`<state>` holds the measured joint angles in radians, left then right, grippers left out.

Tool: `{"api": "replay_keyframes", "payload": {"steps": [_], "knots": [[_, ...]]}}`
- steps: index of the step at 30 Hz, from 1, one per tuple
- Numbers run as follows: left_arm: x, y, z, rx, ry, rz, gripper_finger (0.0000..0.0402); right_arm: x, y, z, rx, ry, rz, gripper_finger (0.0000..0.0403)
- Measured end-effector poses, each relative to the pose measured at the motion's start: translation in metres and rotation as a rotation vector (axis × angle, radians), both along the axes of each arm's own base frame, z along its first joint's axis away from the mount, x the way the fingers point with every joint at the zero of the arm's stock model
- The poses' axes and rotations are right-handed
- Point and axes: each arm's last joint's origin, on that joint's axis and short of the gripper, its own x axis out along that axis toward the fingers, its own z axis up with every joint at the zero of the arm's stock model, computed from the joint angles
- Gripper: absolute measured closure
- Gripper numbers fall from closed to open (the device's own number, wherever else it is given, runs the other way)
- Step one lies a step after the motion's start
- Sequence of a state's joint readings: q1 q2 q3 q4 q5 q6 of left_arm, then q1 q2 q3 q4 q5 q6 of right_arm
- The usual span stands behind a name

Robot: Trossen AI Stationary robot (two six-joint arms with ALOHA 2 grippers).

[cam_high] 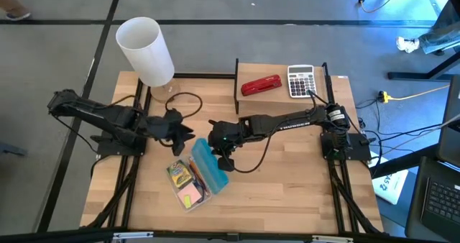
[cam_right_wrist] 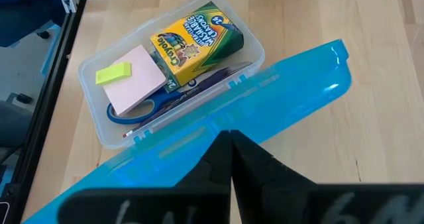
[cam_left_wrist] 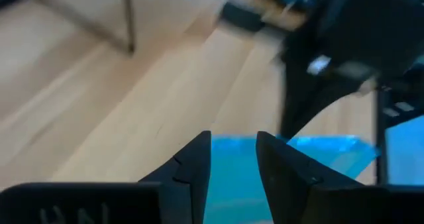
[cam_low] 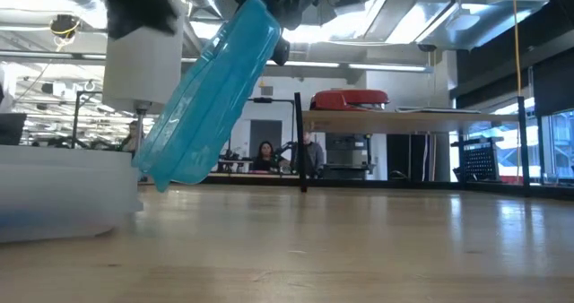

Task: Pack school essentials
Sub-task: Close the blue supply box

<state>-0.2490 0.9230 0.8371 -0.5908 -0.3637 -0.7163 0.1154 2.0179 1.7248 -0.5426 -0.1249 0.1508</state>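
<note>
Right gripper is sitting mid-frame in the high view, pinched shut against the raised blue lid, while the left gripper is hovering just up-left of it, fingers narrowly parted. A white cylinder is standing upper left; a red stapler and grey calculator are resting on the small shelf up top.

Low view: the lid is tilting across the upper left, blocking the room behind.

Left wrist view: blue plastic is showing between its fingers.

Right wrist view: the clear box is holding the crayon box, pink sticky-note pad, yellow block and blue-handled scissors at upper left.
</note>
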Motion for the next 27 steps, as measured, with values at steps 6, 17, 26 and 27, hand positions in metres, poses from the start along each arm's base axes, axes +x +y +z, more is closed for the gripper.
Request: {"api": "replay_keyframes", "payload": {"steps": [6, 17, 26, 27], "knots": [[0.018, 0.006, 0.003, 0.054, -0.075, -0.008, 0.0288, 0.000, 0.000, 0.000, 0.000, 0.001, -0.001, 0.0398], [0.047, 0.014, -0.028, 0.011, 0.091, -0.016, 0.0288, 0.000, 0.000, 0.000, 0.000, 0.000, -0.001, 0.0398], [0.051, 0.014, -0.035, -0.041, 0.138, -0.067, 0.0288, 0.000, 0.000, 0.001, 0.000, -0.001, -0.001, 0.0398], [0.049, 0.014, -0.035, -0.043, 0.144, -0.072, 0.0288, 0.000, 0.000, 0.001, 0.001, -0.001, -0.001, 0.0398]]}}
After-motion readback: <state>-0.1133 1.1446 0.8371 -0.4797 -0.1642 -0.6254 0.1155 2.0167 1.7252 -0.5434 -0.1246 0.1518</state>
